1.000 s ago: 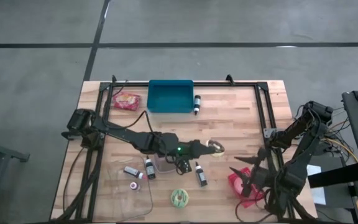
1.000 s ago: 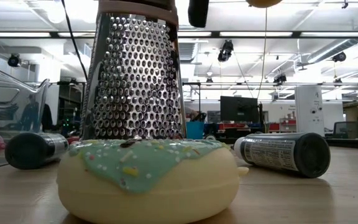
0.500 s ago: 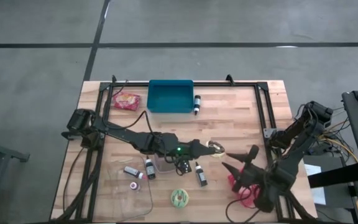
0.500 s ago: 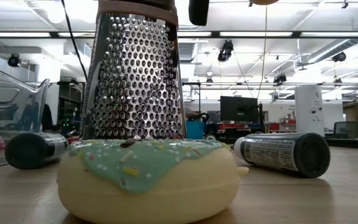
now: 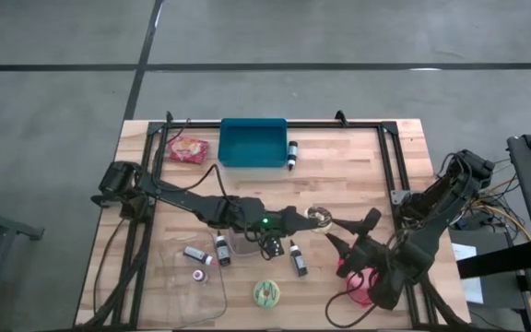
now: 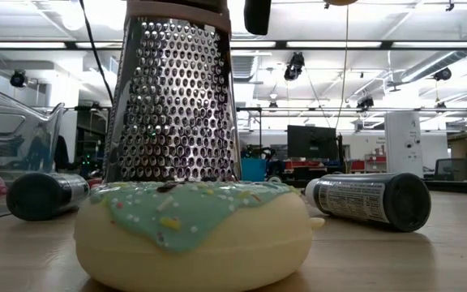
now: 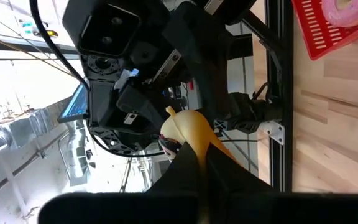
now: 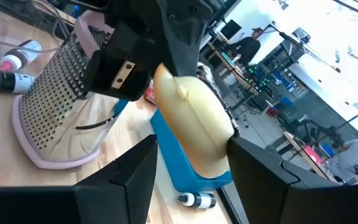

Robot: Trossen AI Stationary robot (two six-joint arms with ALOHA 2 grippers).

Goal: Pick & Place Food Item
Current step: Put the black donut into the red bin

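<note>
- High view: the left gripper (image 5: 304, 219) reaches across mid-table (image 5: 358, 161) and pinches a pale ring-shaped food item (image 5: 321, 219) above the boards. The right gripper (image 5: 347, 235) sits just beside it, fingers spread on either side of the ring. Red basket (image 5: 358, 277) lies near the right arm; blue bin (image 5: 253, 143) at the far edge.
- Low view: a green-iced donut (image 6: 193, 229) fills the foreground, a metal grater (image 6: 174, 101) behind it, a dark bottle (image 6: 371, 200) to one side. The held item itself is barely in frame.
- Left wrist view: left fingers pressed tight on the yellowish item (image 7: 188, 130); the basket holds a pink donut (image 7: 347, 9).
- Right wrist view: the pale item (image 8: 194, 118) hangs between the open right fingers (image 8: 129, 180), apparently not yet touched.
- Handling judgement: looks like a light, smooth, soft foam toy, likely slippery. Take it across the ring's outer flanks, squarely, clear of the left fingers' pinch point.
</note>
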